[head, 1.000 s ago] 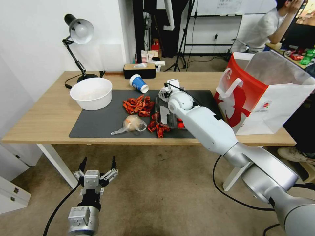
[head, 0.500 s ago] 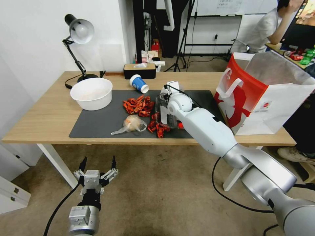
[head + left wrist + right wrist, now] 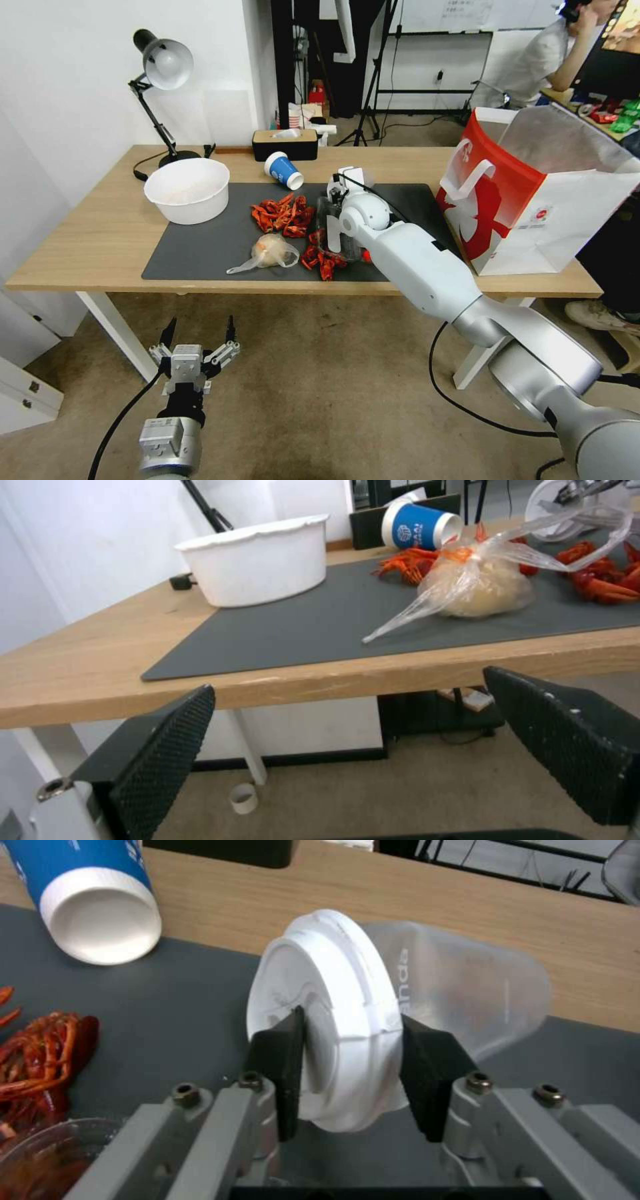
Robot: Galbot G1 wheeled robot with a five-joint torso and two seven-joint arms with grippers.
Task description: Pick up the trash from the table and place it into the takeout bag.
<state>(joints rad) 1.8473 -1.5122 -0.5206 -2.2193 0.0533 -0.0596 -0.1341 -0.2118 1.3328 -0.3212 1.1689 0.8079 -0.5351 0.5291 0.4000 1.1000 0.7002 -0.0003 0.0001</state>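
Note:
My right gripper (image 3: 350,1075) is shut on the white lid of the translucent cup (image 3: 460,985), which lies tilted over the dark mat (image 3: 200,257); in the head view the cup (image 3: 355,177) shows just past my right wrist. The blue paper cup (image 3: 283,170) lies on its side at the mat's far edge, open mouth toward me (image 3: 100,935). The small clear plastic bag (image 3: 269,252) rests near the mat's front edge. The red-and-white takeout bag (image 3: 527,193) stands open at the table's right end. My left gripper (image 3: 197,330) hangs open below the table's front edge.
A large white bowl (image 3: 188,189) sits at the mat's left end. Red shells (image 3: 283,215) and a clear box (image 3: 330,233) lie mid-mat under my right forearm. A desk lamp (image 3: 160,67) and a tissue box (image 3: 285,143) stand along the far edge of the table (image 3: 87,233).
My right arm has barely moved, and its gripper has just closed on the cup. The left arm has not moved.

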